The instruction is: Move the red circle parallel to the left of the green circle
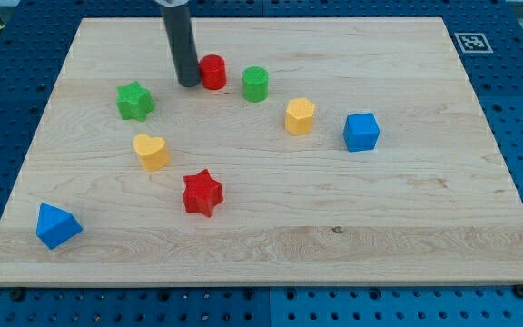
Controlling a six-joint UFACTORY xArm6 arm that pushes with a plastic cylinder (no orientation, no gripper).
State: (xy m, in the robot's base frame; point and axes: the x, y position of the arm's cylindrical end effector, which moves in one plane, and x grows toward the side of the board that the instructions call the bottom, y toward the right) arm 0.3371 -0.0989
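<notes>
The red circle [213, 72] stands near the view's top, a short gap to the left of the green circle [255, 84] and slightly higher in the view. My tip [188, 84] rests on the board right against the red circle's left side. The rod rises out of the view's top.
A green star [134, 100] and a yellow heart [152, 152] lie left of centre. A red star [202, 193] is below them. A yellow hexagon [300, 116] and a blue cube [361, 132] lie to the right. A blue block [56, 226] sits at bottom left.
</notes>
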